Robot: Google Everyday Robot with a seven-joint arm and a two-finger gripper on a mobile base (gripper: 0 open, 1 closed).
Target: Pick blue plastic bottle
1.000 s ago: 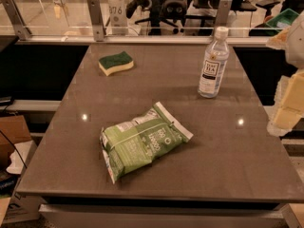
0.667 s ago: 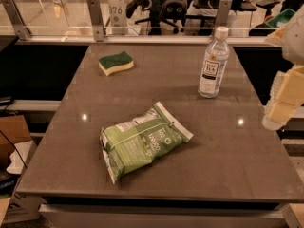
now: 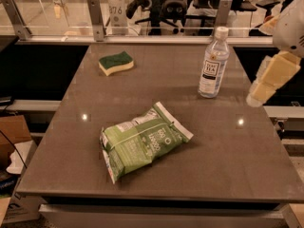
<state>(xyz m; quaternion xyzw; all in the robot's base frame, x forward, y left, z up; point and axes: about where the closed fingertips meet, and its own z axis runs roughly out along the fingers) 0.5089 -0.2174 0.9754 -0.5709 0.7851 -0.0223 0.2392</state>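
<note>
The blue plastic bottle (image 3: 213, 63) stands upright near the table's far right corner; it is clear with a white cap and a white label with dark print. My gripper (image 3: 268, 82) hangs at the right edge of the view, over the table's right side, to the right of the bottle and apart from it. Its pale yellowish fingers (image 3: 278, 70) point down and to the left. Nothing is held in it.
A green chip bag (image 3: 142, 139) lies in the middle of the grey table (image 3: 190, 175). A green and yellow sponge (image 3: 116, 62) lies at the far left. A glass barrier with metal posts (image 3: 95, 18) runs along the far edge. A cardboard box (image 3: 12, 137) sits on the floor at left.
My gripper has shifted a little to the left, nearer the bottle. The bottle, bag and sponge have not moved.
</note>
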